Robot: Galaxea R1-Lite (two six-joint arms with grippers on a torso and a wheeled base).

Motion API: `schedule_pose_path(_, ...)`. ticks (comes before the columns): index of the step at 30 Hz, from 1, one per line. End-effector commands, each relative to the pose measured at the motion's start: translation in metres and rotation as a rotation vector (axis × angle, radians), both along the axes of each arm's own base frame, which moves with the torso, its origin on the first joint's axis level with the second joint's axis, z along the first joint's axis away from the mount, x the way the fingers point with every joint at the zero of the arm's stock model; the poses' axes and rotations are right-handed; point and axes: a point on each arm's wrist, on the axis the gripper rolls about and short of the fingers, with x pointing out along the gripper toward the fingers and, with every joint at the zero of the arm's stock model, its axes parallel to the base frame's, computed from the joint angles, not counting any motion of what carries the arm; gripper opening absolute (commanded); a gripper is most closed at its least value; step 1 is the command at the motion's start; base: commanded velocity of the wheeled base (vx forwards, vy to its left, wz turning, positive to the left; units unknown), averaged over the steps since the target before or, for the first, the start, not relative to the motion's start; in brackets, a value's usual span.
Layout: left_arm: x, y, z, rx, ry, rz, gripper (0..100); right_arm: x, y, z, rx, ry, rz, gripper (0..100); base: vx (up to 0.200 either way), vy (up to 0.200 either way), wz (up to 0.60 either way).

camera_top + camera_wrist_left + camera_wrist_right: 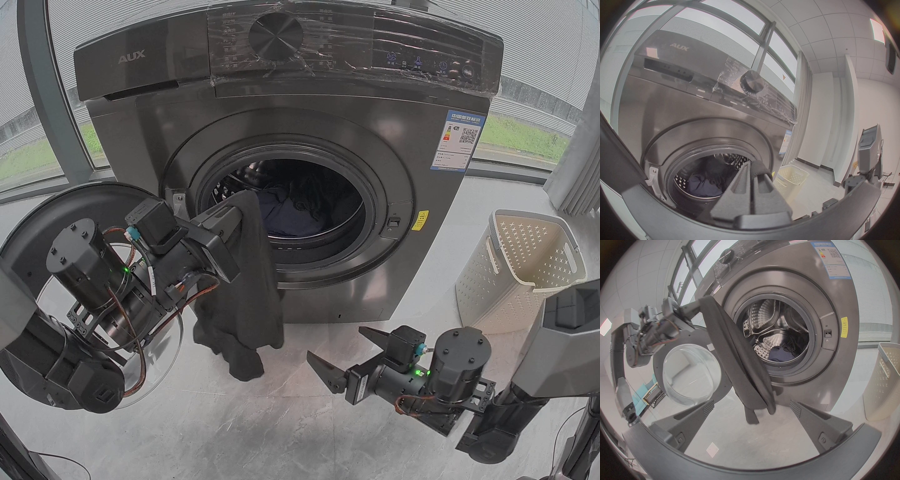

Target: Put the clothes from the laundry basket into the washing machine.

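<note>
Head view: left claw (232,215) holds garment (240,294) at washing machine rim (201,181).

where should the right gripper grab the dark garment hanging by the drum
Probably the lower end of the dark garment, from the robot's right: it hangs free below the left gripper, facing the open right gripper; the door crowds the other side.

Washing machine (375,125) front: grey metal, satin sheen. Control panel (350,44): covered by clear, wrinkled, glossy film. Drum (765,318): bright perforated steel. Door window (690,374): clear glass. Garment (247,281): dark, matt cloth. Laundry basket (481,281), at 3 o'clock of the machine: cream, perforated, matt plastic. Floor (250,431): smooth, slightly glossy.
</note>
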Motion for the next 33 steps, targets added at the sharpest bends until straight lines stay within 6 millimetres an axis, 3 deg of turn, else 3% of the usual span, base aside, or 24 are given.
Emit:
schedule_pose_path(1, -0.011, -0.003, 0.013, -0.023, -0.04, -0.03, 0, 0.024, 0.012, -0.018, -0.014, 0.004, -0.022, 100, 0.0, 0.0, 0.0)
schedule_pose_path(13, -0.012, -0.004, 0.014, -0.026, -0.045, -0.033, 0, 0.045, 0.039, -0.038, -0.005, -0.019, -0.009, 100, 0.0, 0.0, 0.0)
schedule_pose_path(33, -0.017, -0.01, 0.013, -0.027, -0.038, -0.06, 0, 0.053, 0.04, -0.044, -0.006, -0.021, -0.027, 100, 0.0, 0.0, 0.0)
